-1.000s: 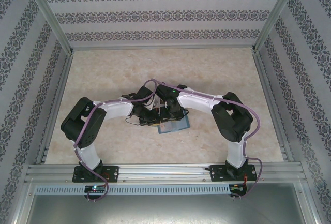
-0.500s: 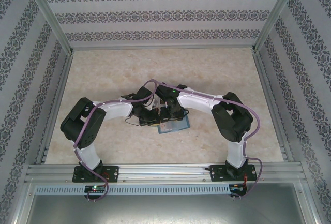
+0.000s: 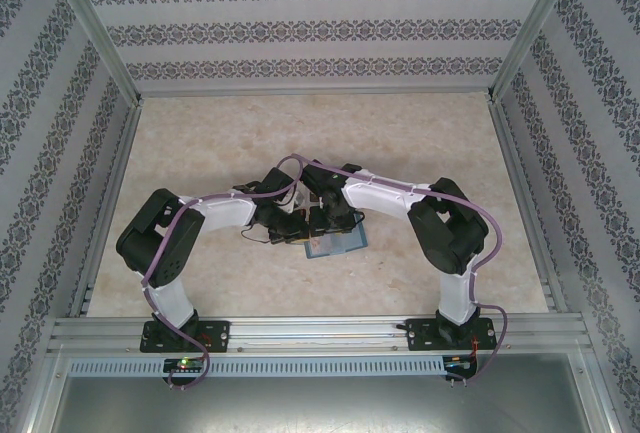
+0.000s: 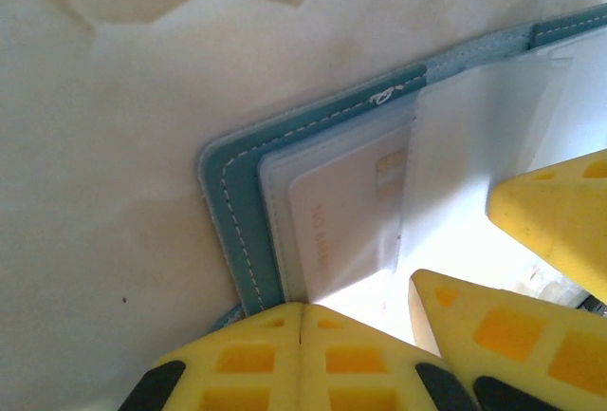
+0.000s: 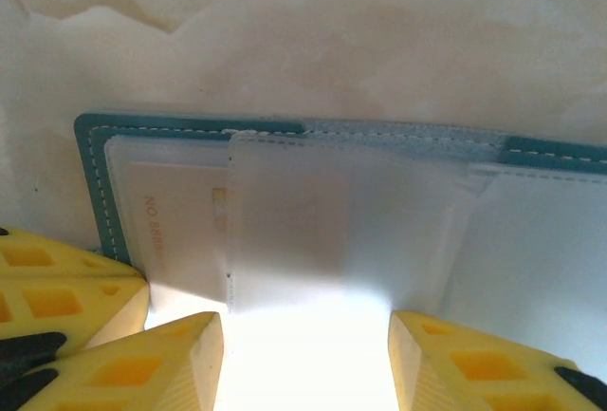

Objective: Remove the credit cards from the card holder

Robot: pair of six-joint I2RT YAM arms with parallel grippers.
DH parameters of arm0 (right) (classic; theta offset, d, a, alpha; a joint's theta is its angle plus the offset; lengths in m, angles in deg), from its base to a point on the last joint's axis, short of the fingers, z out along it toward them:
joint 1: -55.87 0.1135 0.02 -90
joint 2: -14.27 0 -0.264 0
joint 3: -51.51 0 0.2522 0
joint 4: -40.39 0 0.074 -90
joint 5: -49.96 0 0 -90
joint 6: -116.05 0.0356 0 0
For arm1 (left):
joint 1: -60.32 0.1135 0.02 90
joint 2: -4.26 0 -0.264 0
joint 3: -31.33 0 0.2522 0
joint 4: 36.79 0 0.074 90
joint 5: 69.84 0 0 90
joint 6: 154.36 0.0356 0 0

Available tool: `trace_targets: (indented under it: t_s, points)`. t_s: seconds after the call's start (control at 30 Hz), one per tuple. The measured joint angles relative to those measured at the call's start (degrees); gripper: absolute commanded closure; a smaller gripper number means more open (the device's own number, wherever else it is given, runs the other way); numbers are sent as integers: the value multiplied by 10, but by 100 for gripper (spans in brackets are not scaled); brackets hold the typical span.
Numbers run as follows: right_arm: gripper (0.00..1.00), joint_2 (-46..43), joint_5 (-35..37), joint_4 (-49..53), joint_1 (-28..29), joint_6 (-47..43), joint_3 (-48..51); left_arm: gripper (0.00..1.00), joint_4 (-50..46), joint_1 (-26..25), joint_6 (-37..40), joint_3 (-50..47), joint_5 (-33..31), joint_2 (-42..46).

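Much of the open teal card holder (image 4: 232, 231) hides beneath the closed left gripper (image 4: 302, 308) and spread right gripper (image 5: 302, 321); one pale credit card (image 4: 337, 212) shows, sleeved.

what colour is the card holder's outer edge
Teal with pale stitching on the card holder, clearest in the left wrist view.

teal card holder (image 4: 230, 204) with white stitching, pale card (image 4: 334, 210) with reddish print, yellow fingers (image 4: 237, 373), beige mottled table (image 4: 95, 145).
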Motion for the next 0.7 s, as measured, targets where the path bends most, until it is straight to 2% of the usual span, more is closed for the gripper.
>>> trace_targets:
  t_s: [0.37,0.7]
  points:
    - [45,6,-3,-5,1,0,0,100,3,1,0,-16,-19,16]
    - [35,8,-4,-13,5,0,0,100,-2,4,-2,-28,-41,33]
